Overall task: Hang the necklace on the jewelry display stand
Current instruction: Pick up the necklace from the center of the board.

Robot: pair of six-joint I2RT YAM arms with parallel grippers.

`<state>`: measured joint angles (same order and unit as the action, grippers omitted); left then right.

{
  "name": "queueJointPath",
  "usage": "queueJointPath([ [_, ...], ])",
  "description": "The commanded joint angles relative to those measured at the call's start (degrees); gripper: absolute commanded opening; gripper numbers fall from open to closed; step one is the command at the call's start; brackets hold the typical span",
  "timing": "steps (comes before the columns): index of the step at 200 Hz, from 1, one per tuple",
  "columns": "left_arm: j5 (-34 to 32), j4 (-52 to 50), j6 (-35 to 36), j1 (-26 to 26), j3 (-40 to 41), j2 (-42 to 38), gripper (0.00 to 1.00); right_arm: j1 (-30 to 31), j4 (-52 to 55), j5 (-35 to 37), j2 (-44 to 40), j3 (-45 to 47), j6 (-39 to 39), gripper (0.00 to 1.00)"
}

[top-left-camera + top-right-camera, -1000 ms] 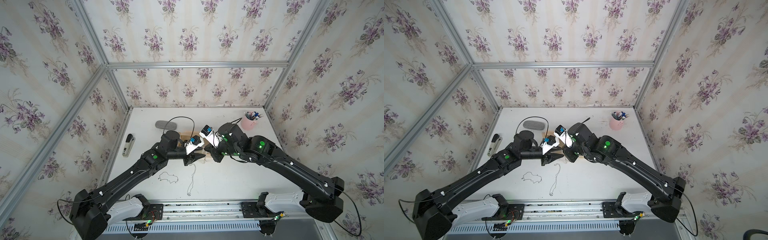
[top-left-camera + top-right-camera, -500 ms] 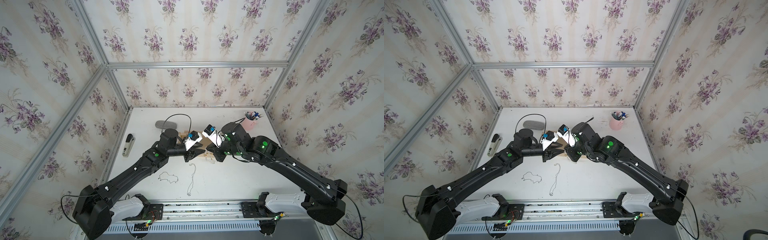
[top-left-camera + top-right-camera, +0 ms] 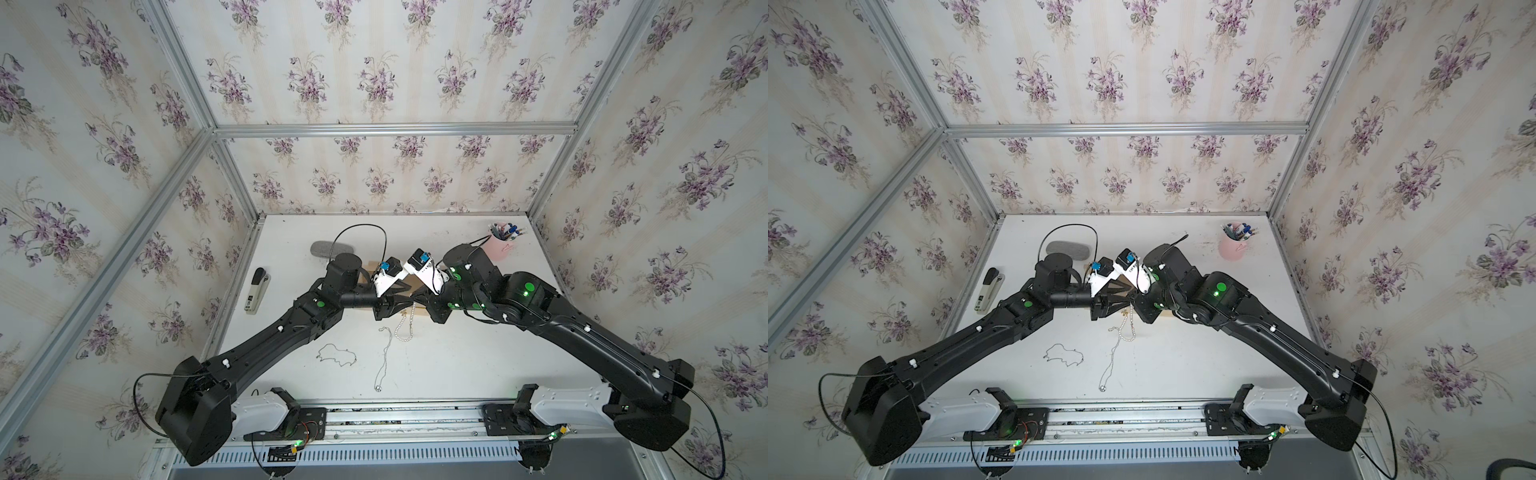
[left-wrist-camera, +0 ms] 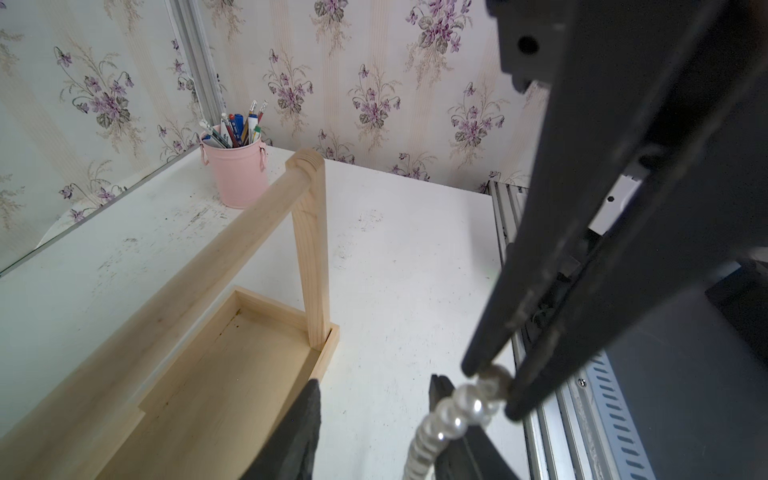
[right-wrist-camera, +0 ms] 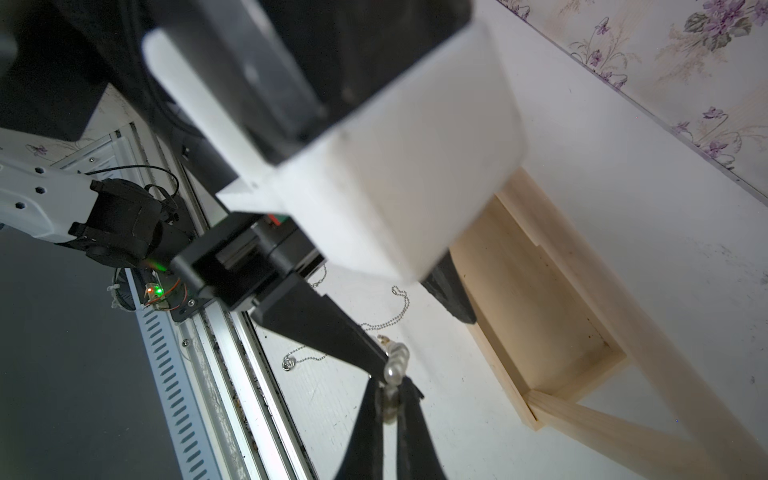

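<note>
A white pearl necklace (image 3: 405, 328) (image 3: 1128, 328) hangs from my right gripper (image 5: 389, 388), which is shut on its top beads (image 5: 395, 363). The strand dangles above the table. My left gripper (image 4: 374, 415) is open right beside it, and the pearl strand (image 4: 457, 411) rests against one of its fingers (image 4: 446, 399). The jewelry display stand (image 4: 232, 249) (image 5: 532, 291) is light wood with a base tray, uprights and a round top rail. It stands just behind both grippers. In both top views the arms cover most of it.
Lying on the white table in front of the grippers are a thin dark chain (image 3: 336, 357) and a silver chain with a pendant (image 3: 384, 357). A stapler (image 3: 257, 289) lies at the left, a grey oval pad (image 3: 328, 250) at the back. A pink pen cup (image 3: 500, 247) stands back right.
The left gripper has shifted slightly toward the back of the table. The pearl strand now hangs in plain sight below the grippers. The left jaws widened a little.
</note>
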<state>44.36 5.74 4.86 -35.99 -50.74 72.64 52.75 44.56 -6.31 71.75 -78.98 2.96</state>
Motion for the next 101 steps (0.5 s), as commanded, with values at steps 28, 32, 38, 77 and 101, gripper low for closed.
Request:
queueJointPath([
  [28,2.3,2.1,-0.6,-0.5,-1.8,1.7,0.47,-0.7,-2.8,-0.9,0.2,0.9,-0.4,0.0],
  [32,2.4,2.0,-0.5,-0.6,-1.8,1.8,0.45,-0.8,-2.9,-1.0,0.1,1.0,-0.4,0.0],
  [38,2.3,1.9,-0.6,-0.6,-1.8,1.7,0.42,-0.9,-3.1,-1.2,0.1,0.9,-0.4,0.0],
  [77,1.5,0.2,-1.0,-0.5,-1.8,1.2,0.3,-1.4,-3.3,-1.5,0.5,0.9,-0.2,0.0],
  [101,0.6,-1.5,-1.5,-0.6,-2.1,0.6,0.19,-1.8,-3.5,-1.3,0.6,1.2,-0.2,0.0],
])
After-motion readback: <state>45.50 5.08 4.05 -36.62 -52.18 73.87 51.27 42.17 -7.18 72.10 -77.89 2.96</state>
